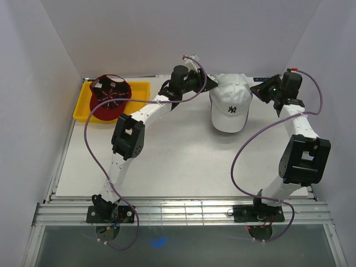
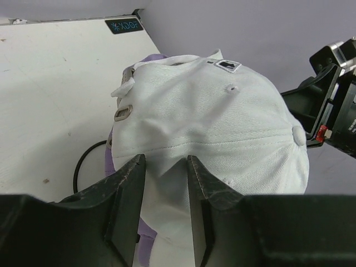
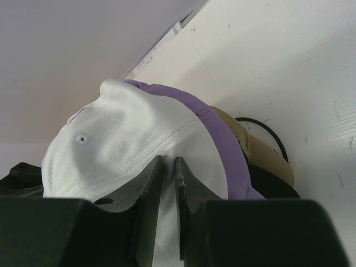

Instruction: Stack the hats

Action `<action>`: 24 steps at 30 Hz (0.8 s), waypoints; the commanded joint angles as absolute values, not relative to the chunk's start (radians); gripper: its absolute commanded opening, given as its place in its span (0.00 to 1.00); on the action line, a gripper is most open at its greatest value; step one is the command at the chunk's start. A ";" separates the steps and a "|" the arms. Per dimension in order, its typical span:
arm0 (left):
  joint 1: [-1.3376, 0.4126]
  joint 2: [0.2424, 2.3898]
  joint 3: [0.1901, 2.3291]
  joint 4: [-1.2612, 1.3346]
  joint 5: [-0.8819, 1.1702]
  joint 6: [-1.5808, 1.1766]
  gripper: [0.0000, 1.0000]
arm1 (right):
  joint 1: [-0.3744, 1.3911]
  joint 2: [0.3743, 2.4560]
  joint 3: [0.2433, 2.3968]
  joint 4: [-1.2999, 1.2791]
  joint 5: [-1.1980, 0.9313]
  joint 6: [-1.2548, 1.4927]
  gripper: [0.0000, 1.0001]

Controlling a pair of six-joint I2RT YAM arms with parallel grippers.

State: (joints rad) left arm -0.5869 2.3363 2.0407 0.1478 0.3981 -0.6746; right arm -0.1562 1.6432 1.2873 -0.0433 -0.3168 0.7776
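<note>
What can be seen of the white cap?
The white cap is stitched, cotton-looking twill with eyelets, a top button and a dark NY logo in front. It sits crown up atop a lavender cap, brim pointing to the near side. The left tool flanks a pucker of its crown; the right tool pinches a fold.

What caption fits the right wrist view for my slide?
Right gripper pinches the white cap stacked over a lavender cap and a tan cap.

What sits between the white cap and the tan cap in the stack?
The lavender cap. In the right wrist view its edge shows as a band between the white cap and the tan cap.
</note>
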 commanded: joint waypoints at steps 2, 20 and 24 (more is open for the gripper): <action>-0.591 2.347 2.101 0.114 0.354 -0.687 0.43 | -0.161 1.669 1.310 -0.028 -0.307 0.747 0.20; -0.595 2.368 2.057 0.035 0.279 -0.696 0.31 | -0.161 1.701 1.270 -0.029 -0.276 0.724 0.41; -0.595 2.368 2.048 0.023 0.273 -0.698 0.30 | -0.161 1.707 1.276 -0.040 -0.275 0.723 0.50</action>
State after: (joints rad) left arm -0.5930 2.3531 2.0701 0.1043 0.3161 -0.7151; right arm -0.1577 1.6867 1.2785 -0.0128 -0.2939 0.7494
